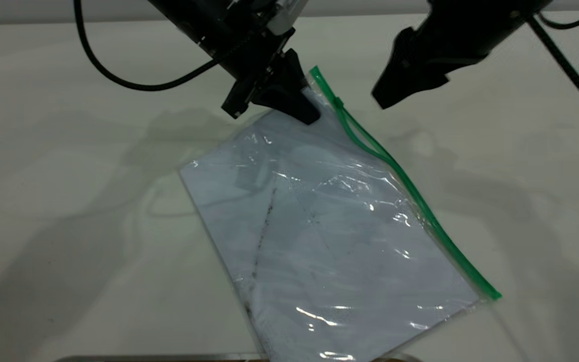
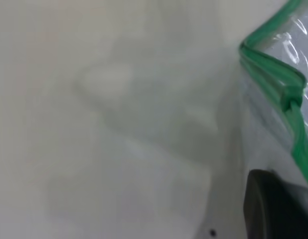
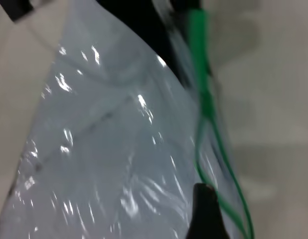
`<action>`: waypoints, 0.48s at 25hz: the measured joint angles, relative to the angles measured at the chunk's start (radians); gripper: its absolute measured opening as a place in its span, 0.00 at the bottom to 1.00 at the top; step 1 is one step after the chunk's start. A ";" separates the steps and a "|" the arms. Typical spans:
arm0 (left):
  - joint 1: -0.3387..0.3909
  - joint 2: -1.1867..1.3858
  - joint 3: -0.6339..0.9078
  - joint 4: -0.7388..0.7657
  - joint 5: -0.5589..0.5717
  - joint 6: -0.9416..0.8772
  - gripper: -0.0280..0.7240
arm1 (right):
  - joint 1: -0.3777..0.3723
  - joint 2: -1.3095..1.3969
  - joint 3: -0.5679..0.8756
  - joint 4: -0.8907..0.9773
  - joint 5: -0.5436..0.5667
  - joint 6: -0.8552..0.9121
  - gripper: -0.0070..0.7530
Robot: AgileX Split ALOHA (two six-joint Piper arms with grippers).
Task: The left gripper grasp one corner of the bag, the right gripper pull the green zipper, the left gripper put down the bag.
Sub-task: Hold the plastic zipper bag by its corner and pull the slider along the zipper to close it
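Note:
The bag (image 1: 329,236) is a clear pouch holding a white sheet with a dark diagonal smudge. Its near end lies on the table and its far end is raised. My left gripper (image 1: 307,113) is shut on the corner of the bag (image 1: 315,73), just beside the top end of the green zipper (image 1: 420,201). The small slider tab (image 1: 339,103) sits near that corner, and below it the strip splits into two strands. My right gripper (image 1: 381,100) hovers to the right of the slider, apart from it. The left wrist view shows the folded green corner (image 2: 242,47).
The bag rests on a plain white table (image 1: 68,226). A pale metal edge (image 1: 169,358) runs along the front. Black cables hang from both arms at the back (image 1: 118,80).

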 joint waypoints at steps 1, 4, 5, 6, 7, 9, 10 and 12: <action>0.000 0.000 0.000 -0.019 0.000 0.000 0.11 | 0.001 0.009 -0.005 0.034 0.000 -0.032 0.77; 0.000 0.000 0.000 -0.066 -0.006 0.002 0.11 | 0.002 0.021 -0.012 0.128 0.017 -0.128 0.77; 0.000 0.000 0.000 -0.074 -0.007 0.002 0.11 | 0.002 0.022 -0.012 0.161 0.023 -0.161 0.77; 0.000 0.000 0.000 -0.080 -0.008 0.002 0.11 | 0.002 0.022 -0.013 0.188 0.028 -0.193 0.77; 0.000 0.000 0.000 -0.084 -0.009 0.002 0.11 | 0.002 0.022 -0.014 0.217 0.032 -0.217 0.77; 0.000 0.000 0.000 -0.093 -0.009 0.002 0.11 | 0.002 0.023 -0.016 0.268 0.035 -0.267 0.77; 0.000 0.000 0.000 -0.101 -0.009 0.003 0.11 | 0.002 0.023 -0.016 0.285 0.037 -0.281 0.77; 0.000 0.000 0.000 -0.123 -0.006 0.006 0.11 | 0.002 0.023 -0.018 0.306 0.037 -0.303 0.77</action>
